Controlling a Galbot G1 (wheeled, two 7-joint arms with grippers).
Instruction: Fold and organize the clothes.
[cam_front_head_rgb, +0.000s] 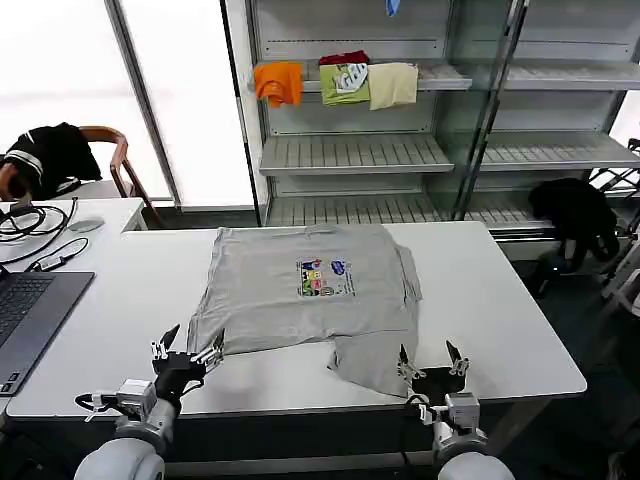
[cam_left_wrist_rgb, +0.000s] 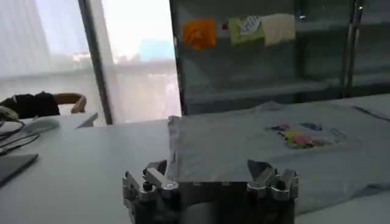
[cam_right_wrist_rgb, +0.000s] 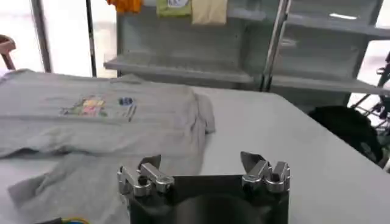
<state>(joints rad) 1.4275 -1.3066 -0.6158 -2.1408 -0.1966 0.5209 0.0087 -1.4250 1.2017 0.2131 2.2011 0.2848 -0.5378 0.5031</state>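
Note:
The clothes are one light grey T-shirt (cam_front_head_rgb: 300, 300) lying print side up in the middle of the white table (cam_front_head_rgb: 500, 320). Its hem is rumpled, and one corner (cam_front_head_rgb: 368, 365) trails toward the front edge. My left gripper (cam_front_head_rgb: 187, 350) hovers open at the shirt's near left corner. In the left wrist view the left gripper (cam_left_wrist_rgb: 207, 170) faces the shirt's edge (cam_left_wrist_rgb: 244, 152) with nothing between its fingers. My right gripper (cam_front_head_rgb: 432, 362) stands open just right of the trailing corner. The right wrist view has the right gripper (cam_right_wrist_rgb: 200, 162) over the table beside the shirt (cam_right_wrist_rgb: 103, 115).
A laptop (cam_front_head_rgb: 25, 310), cables (cam_front_head_rgb: 35, 225) and a mouse (cam_front_head_rgb: 86, 225) sit at the table's left. A chair with a black garment (cam_front_head_rgb: 50, 155) stands behind. Shelves (cam_front_head_rgb: 350, 150) hold folded orange, green and cream garments (cam_front_head_rgb: 340, 80). Another black garment (cam_front_head_rgb: 575, 215) lies at the right.

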